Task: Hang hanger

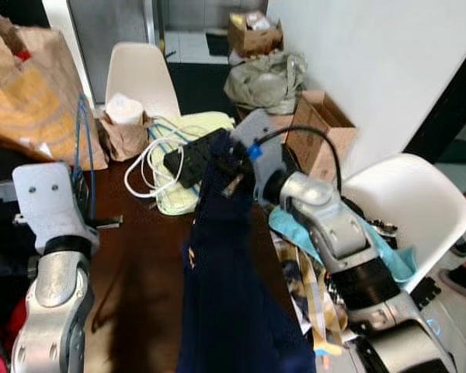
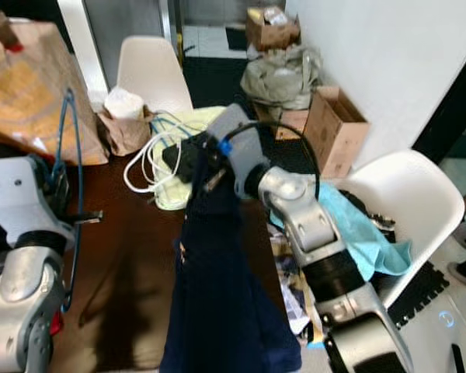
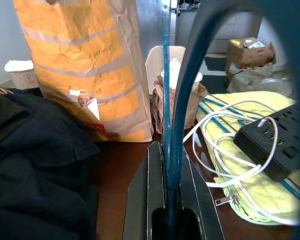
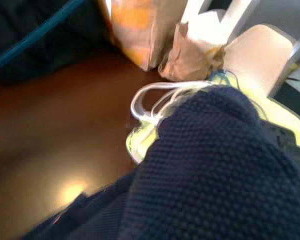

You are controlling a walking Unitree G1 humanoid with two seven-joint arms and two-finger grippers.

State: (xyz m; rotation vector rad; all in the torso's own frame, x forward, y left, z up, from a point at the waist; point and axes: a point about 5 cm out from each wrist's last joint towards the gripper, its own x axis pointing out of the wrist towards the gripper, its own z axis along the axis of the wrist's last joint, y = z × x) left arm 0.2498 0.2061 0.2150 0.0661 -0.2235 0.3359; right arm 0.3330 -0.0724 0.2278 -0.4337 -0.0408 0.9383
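A thin blue hanger (image 1: 83, 148) stands upright at the table's left side, and my left gripper (image 3: 171, 150) is shut on its lower bar. The hanger's blue wire (image 3: 169, 100) rises between the two black fingers. My right gripper (image 1: 231, 162) is over the middle of the table, shut on the top of a navy knit garment (image 1: 225, 272). The garment hangs down from it in a long fold to the table's near edge. Its weave (image 4: 215, 170) covers the right fingers.
On the dark brown table (image 1: 140, 272) lie a black power strip (image 1: 190, 159), a white cable (image 1: 149, 167) and a yellow-green cloth (image 1: 194, 124). An orange paper bag (image 1: 31, 101) and dark clothes (image 3: 35, 160) are at left. White chairs (image 1: 140, 74) (image 1: 408, 198) and cardboard boxes (image 1: 318, 132) stand behind and right.
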